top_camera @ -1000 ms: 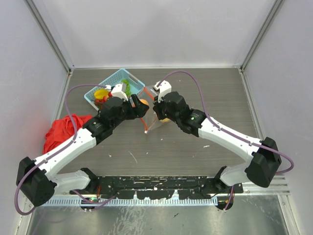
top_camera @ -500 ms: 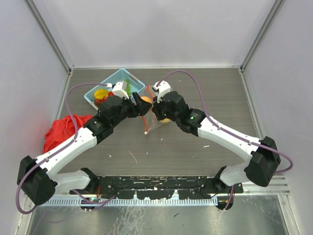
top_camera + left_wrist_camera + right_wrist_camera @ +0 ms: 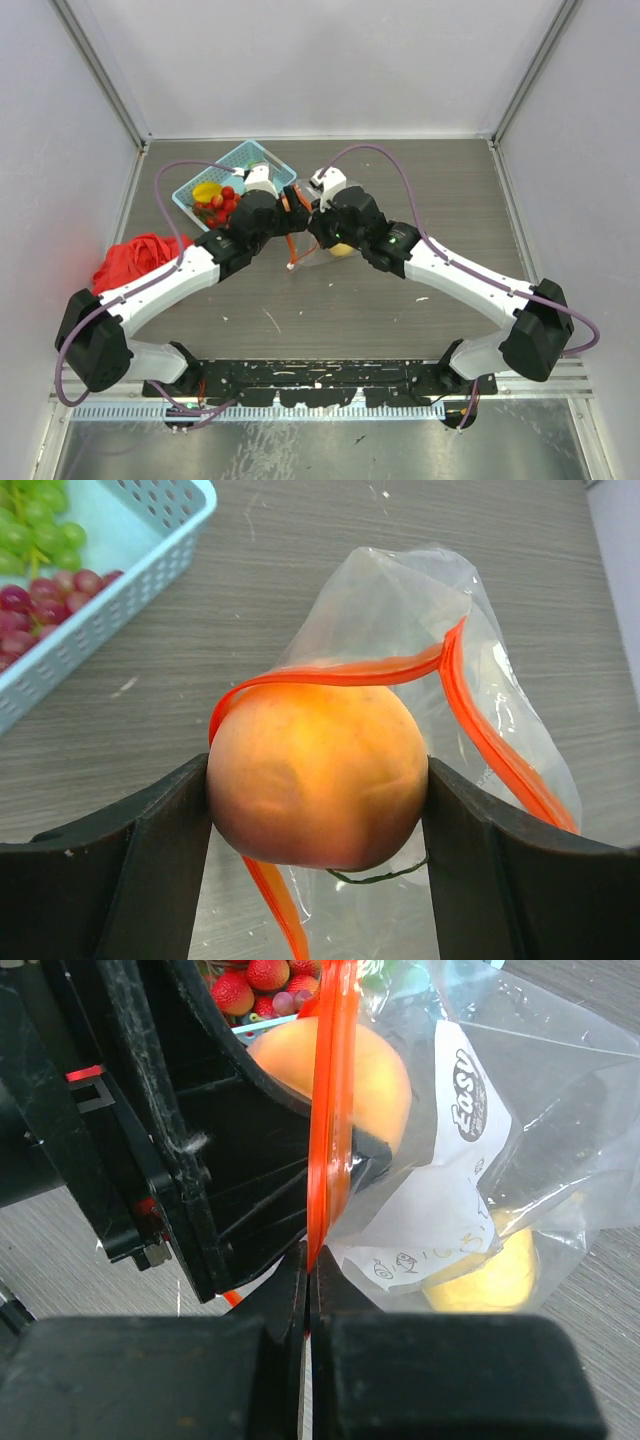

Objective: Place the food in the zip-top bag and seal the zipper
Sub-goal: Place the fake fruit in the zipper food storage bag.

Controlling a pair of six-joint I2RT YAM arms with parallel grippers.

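Observation:
The orange-pink peach [image 3: 318,775] sits clamped between my left gripper's [image 3: 318,772] two black fingers [image 3: 160,850]. It hangs at the mouth of the clear zip-top bag [image 3: 400,600], with the red-orange zipper [image 3: 480,730] looping around its top and right side. My right gripper [image 3: 310,1260] is shut on one strip of the zipper [image 3: 330,1110] and holds the mouth up. A yellow lemon [image 3: 490,1270] lies inside the bag below the white label [image 3: 440,1200]. In the top view both grippers meet over the bag [image 3: 320,258].
The light-blue mesh basket [image 3: 235,160] stands behind the left arm with strawberries [image 3: 222,200], green grapes [image 3: 40,540] and a yellow piece [image 3: 207,191] in it. A red cloth [image 3: 135,262] lies bunched at the left wall. The enclosure walls close in the table on three sides.
My left arm has shifted slightly right, keeping the peach at the bag's mouth and uncovering more of the strawberries. The right gripper has kept its hold on the zipper.

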